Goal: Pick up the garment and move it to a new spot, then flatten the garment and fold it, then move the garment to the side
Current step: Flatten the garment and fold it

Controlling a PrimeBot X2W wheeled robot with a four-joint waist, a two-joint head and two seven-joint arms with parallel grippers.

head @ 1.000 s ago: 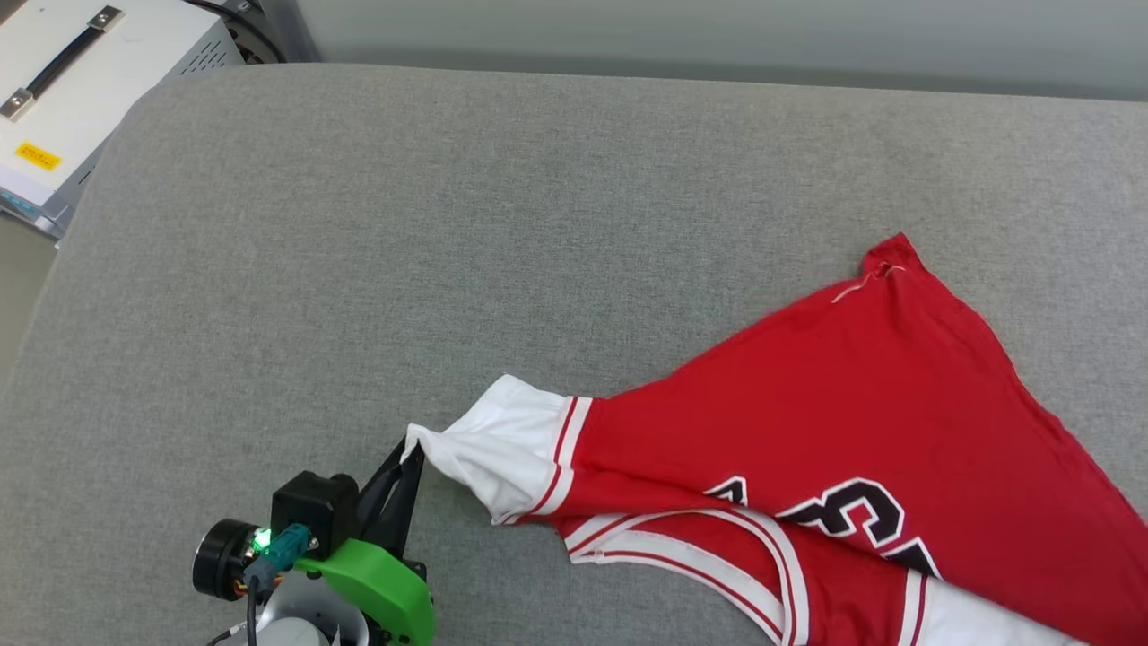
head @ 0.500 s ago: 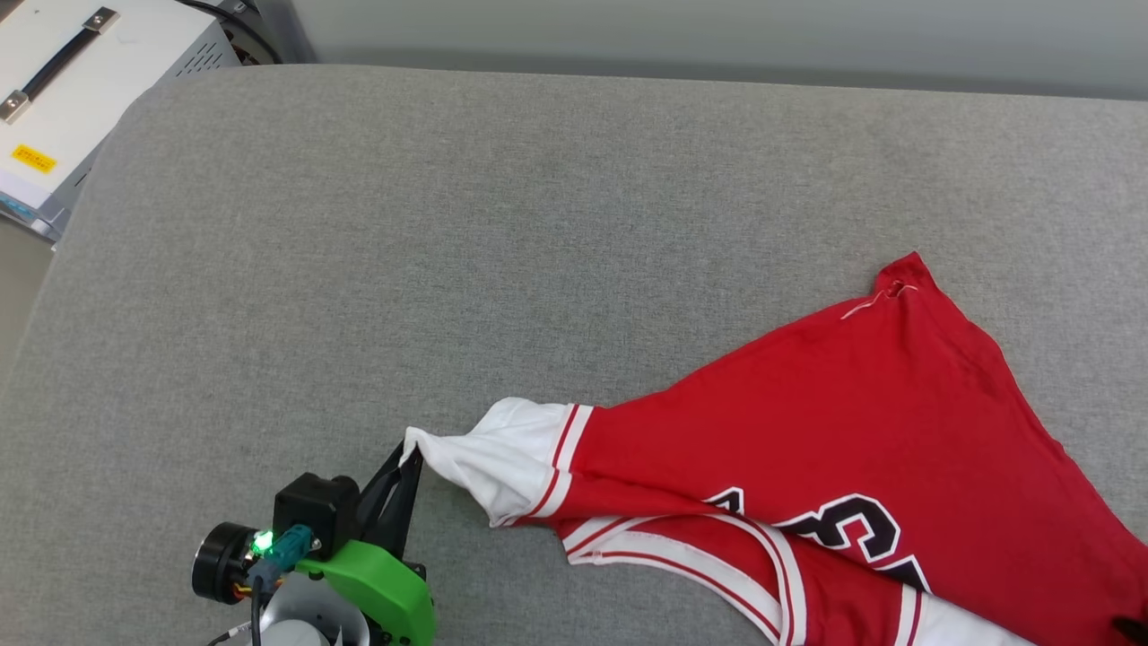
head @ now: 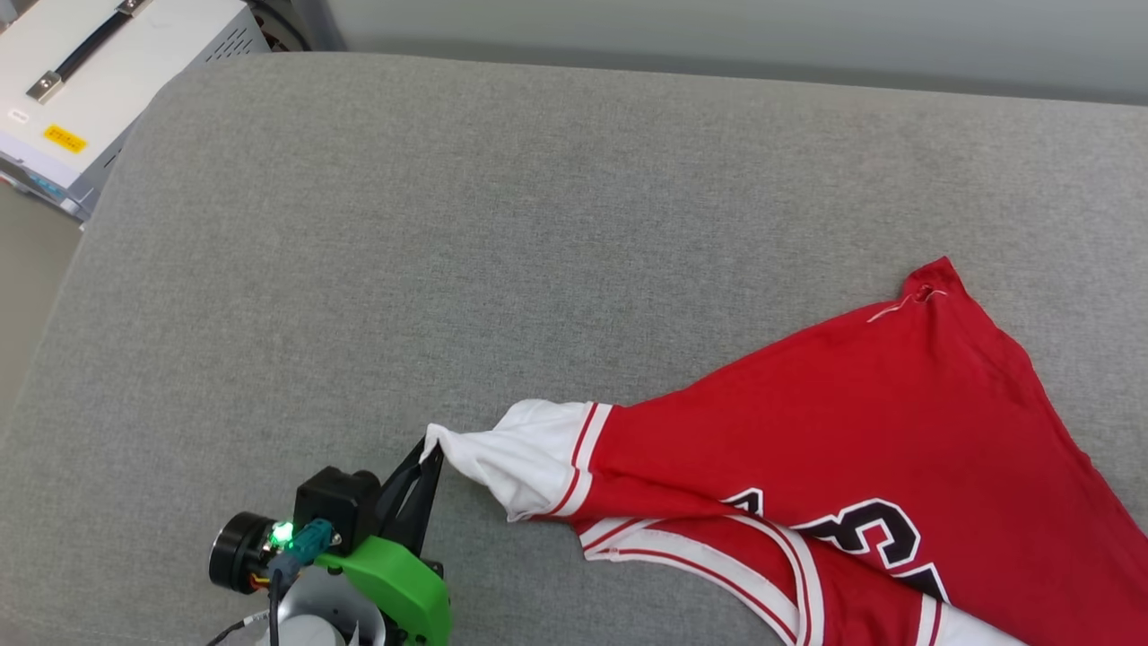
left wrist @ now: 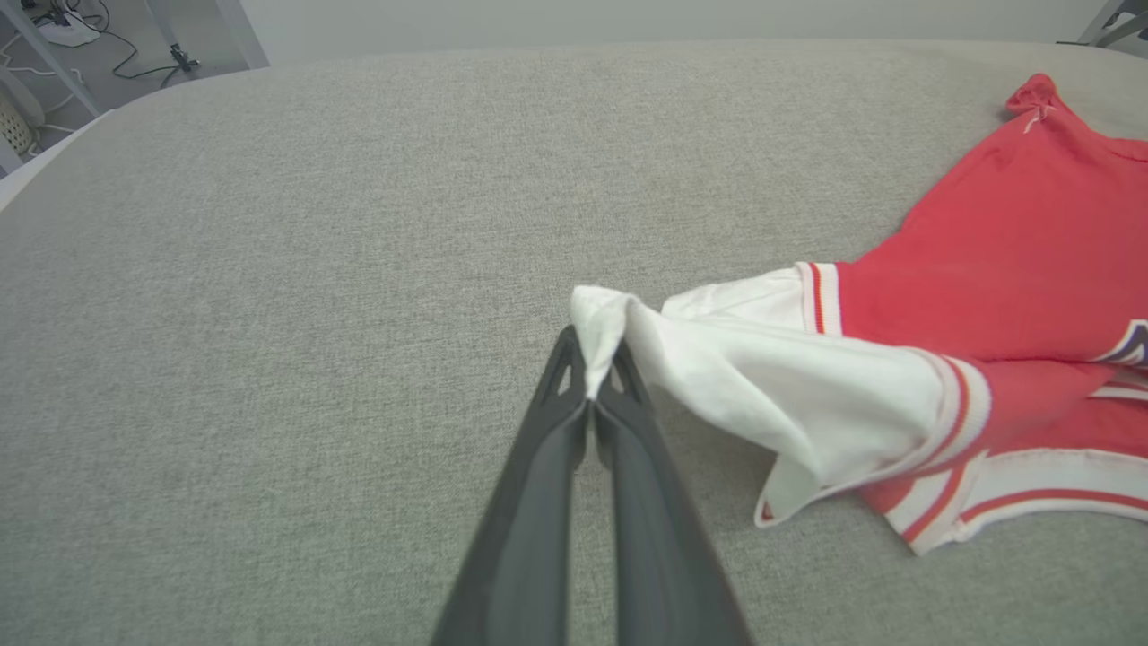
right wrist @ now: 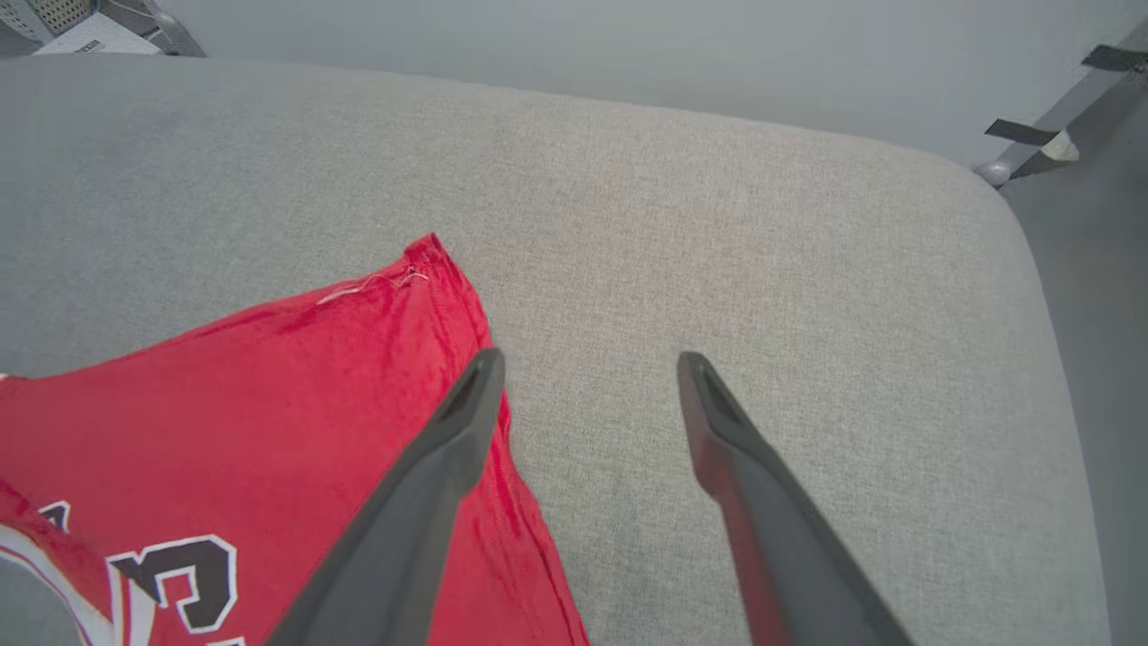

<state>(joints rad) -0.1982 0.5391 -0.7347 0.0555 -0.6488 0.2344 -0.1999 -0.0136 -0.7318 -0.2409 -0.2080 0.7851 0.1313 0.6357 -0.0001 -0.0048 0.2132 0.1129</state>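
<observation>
Red jersey garment lies on the grey fabric worktop, toward the robot's right and near side, partly running out of the head view. It is loosely spread and skewed, with a red hem corner pointing toward the far edge. The black white-outlined number print faces up, and striped neck trim is near the front. The white sleeve is stretched out to the left. The left gripper has its fingers pressed together, pinching the tip of that sleeve, low over the worktop. The right gripper has its fingers spread wide, gripping nothing; one finger sits over the garment's red side edge, the other over bare worktop, and neither touches the garment. A white box with a black handle sits beyond the worktop's far-left corner.
</observation>
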